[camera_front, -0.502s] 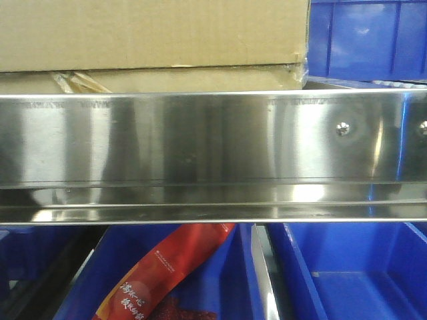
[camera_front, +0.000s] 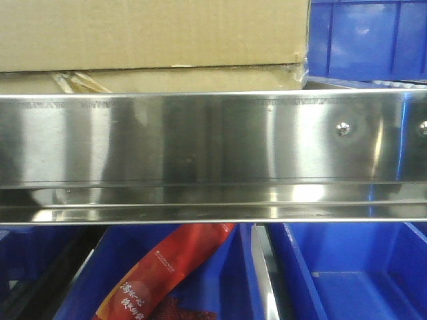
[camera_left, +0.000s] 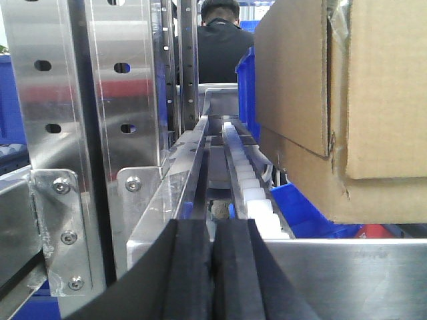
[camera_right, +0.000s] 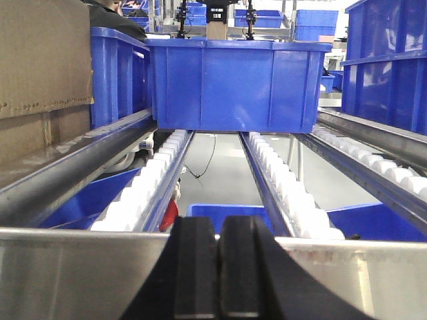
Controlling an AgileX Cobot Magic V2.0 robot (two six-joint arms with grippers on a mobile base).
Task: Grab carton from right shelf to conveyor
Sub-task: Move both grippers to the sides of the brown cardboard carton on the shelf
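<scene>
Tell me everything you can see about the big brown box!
The carton is big, brown corrugated cardboard. It has a strip-like lower flap and clear yellowish tape peeling at its bottom corner. It sits upright on the right shelf, behind its shiny steel rail, with a blue bin close beside it. Nothing grips it.

We see the carton [camera_front: 153, 33] sitting on the right shelf [camera_front: 200, 140], behind its front rail, toward the left end. An upper bin [camera_front: 367, 40] stands just right of it. Under the rail, a packet [camera_front: 167, 273] lies in the left bin [camera_front: 227, 287], with another bin [camera_front: 347, 280] to its right.
</scene>
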